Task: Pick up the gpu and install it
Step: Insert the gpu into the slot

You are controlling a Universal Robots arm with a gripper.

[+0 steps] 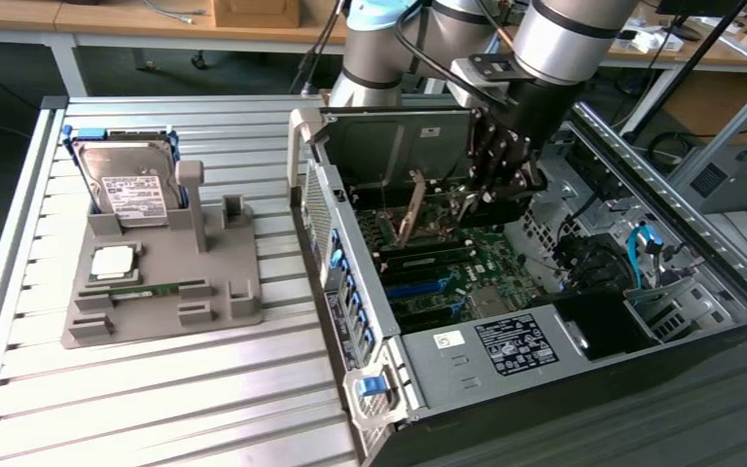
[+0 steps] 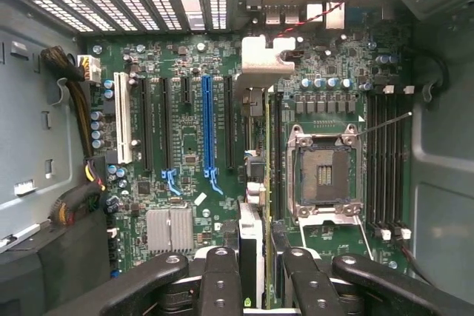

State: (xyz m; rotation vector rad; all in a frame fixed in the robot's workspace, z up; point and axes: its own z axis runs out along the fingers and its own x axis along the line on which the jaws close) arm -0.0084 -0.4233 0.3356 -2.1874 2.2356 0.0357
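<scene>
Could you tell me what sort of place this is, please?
Probably a robotics lab set up for PC assembly: an open computer case on a slatted metal table, a robot arm over it, workbenches behind.

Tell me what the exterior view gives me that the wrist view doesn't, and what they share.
Exterior view adds: the grey fixture on the slatted table, with the hard drive standing in it, and the arm above the open computer case. Wrist view adds: the gpu edge-on between the fingers, its silver bracket toward the rear slots, standing between the blue slot and the empty CPU socket. Both: the gripper over the motherboard.
</scene>
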